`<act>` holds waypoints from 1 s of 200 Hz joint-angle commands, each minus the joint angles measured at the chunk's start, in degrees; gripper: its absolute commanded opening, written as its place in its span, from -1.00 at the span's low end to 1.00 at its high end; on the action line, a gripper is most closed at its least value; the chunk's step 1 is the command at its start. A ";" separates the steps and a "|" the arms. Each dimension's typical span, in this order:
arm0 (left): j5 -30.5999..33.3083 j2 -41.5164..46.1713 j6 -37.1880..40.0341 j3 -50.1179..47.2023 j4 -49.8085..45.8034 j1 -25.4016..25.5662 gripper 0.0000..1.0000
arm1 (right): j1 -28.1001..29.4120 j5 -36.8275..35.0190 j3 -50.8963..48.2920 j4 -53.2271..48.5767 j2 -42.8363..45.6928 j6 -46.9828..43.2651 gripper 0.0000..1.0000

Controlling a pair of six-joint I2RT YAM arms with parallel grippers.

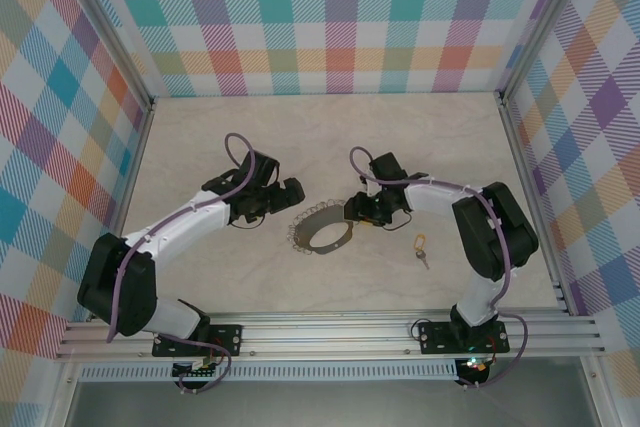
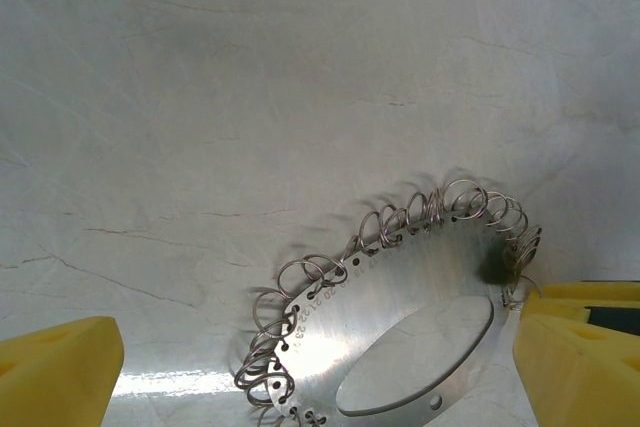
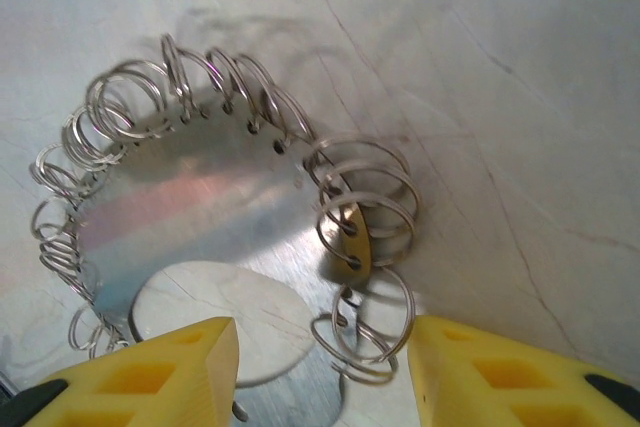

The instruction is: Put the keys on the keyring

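Left fingers [image 2: 575, 357] spread wide, right fingers [image 3: 160, 377] apart, both pairs flanking keyring [image 3: 200, 212]; from above, key [image 1: 421, 245] on table [image 1: 250, 137], apart, rightward.

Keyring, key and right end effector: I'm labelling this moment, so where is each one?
keyring [image 2: 400, 287]: left wrist view, on its flat metal plate.
key [image 1: 420, 244]: top external view, on its gold head.
right end effector [image 3: 322, 342]: right wrist view, midway between its yellow fingertips.
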State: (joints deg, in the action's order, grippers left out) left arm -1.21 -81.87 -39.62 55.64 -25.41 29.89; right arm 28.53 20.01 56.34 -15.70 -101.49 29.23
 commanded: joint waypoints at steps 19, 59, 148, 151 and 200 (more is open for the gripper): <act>0.16 -1.18 0.92 2.28 -0.88 0.70 1.00 | 0.30 1.93 1.59 -0.65 -0.74 -1.33 -0.14; 0.16 -1.68 1.30 2.64 -1.00 0.70 1.00 | 0.36 3.02 -0.58 -0.48 0.76 -1.36 -0.24; -0.20 -2.28 1.64 3.23 -0.78 0.71 1.00 | 0.34 0.77 -1.99 -2.03 0.90 -3.73 -0.27; -0.18 -2.33 1.61 3.18 -0.79 0.70 1.00 | 0.38 0.74 -2.02 -2.07 1.01 -3.85 -0.27; -0.13 -1.99 1.65 3.04 -0.99 0.70 1.00 | 0.30 0.21 -2.20 -2.40 1.41 -4.49 -0.39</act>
State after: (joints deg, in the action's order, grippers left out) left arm -1.26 -83.90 -39.18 57.17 -25.36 29.93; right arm 28.53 20.73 54.96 -16.58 -101.80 26.11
